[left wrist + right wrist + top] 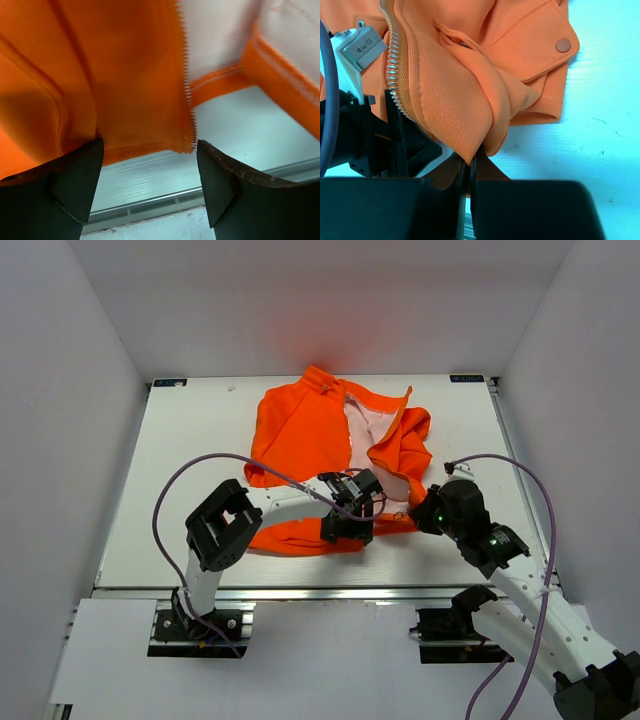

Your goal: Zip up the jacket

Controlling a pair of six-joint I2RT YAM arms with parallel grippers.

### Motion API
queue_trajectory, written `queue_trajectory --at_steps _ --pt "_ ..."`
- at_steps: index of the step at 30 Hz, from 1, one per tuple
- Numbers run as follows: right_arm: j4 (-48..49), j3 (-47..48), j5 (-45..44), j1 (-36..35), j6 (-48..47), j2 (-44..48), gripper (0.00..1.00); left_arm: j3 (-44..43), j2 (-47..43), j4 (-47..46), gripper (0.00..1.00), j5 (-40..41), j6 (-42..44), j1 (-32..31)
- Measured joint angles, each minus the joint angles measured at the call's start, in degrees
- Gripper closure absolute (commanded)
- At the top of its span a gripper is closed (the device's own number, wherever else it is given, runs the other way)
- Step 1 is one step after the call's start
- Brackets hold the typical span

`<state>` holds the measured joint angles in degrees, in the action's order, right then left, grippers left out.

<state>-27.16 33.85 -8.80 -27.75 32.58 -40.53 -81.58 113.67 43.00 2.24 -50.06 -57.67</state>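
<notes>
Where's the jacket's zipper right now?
Left wrist view: one row of teeth runs down the jacket's edge to the hem, between the open left tool's fingers. The other row shows in the right wrist view, beside the fold the right tool pinches.

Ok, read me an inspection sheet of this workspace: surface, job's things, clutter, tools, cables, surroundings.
Surface: white table, metal rail along near edge.
Job's things: orange jacket lying open, pale lining showing, zipper unjoined.
Clutter: nothing seen.
Tools: left tool open, straddling the hem beside the zipper teeth; right tool shut on a fold of the orange jacket.
Cables: purple cables loop over both arms.
Surroundings: plain white walls on three sides.
</notes>
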Motion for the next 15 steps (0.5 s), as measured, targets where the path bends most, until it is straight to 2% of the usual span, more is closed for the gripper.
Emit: queue_trajectory --at_steps 5,11,15 --pt "0.0 0.0 0.0 0.0 0.0 0.0 1.00 -0.2 -0.5 1.4 0.02 2.3 -1.0 -0.4" --pt "0.1 -0.7 0.3 0.0 -0.1 -0.1 1.00 0.4 -5.5 1.9 0.02 5.0 -1.2 -1.4" --pt "0.1 -0.7 0.4 0.0 -0.2 -0.2 1.00 -0.2 -5.4 3.3 0.03 5.5 -1.3 -1.5"
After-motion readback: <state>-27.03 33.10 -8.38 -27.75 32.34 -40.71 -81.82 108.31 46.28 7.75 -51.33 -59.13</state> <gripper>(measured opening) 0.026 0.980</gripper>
